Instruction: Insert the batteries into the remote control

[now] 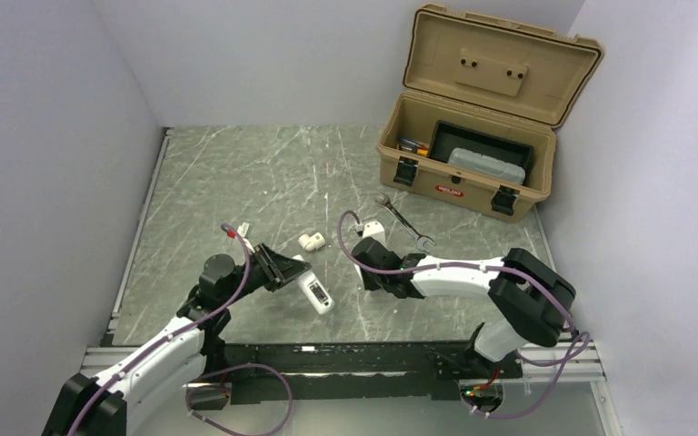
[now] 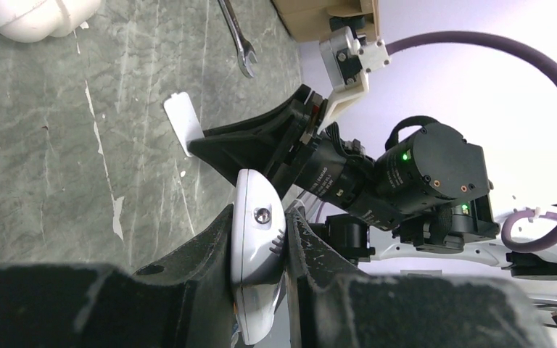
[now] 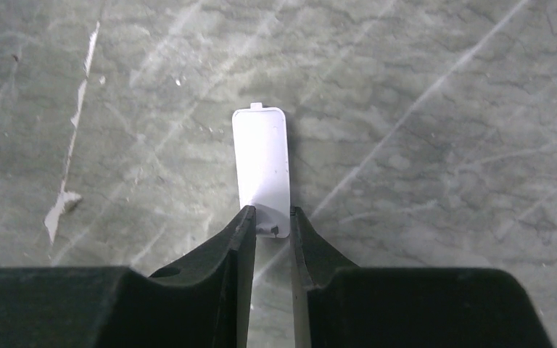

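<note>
The remote control [image 2: 255, 246] is clamped on edge between the left gripper's [image 2: 261, 217] fingers. The near end of a white battery cover [image 3: 261, 152] on the table [image 1: 236, 173] is straddled by the right gripper's [image 3: 270, 210] narrowed fingers; whether it is pinched cannot be told. A white pipe fitting [image 1: 311, 241] is seen at 12 o'clock of the remote, and a wrench [image 1: 404, 221] at 2 o'clock of the right gripper.

The table [image 1: 236, 182] is dark grey-green, marbled with pale veins and white scuffs. The remote control [image 2: 257, 246] is white, and so are the thin cover plate [image 3: 262, 159] and the pipe fitting [image 1: 311, 241]. The left gripper [image 2: 260, 217] and right gripper [image 3: 270, 212] are black. The wrench [image 1: 403, 222] is silver. The toolbox [image 1: 473, 182] at the far right corner is tan, with black latches and a red label.
</note>
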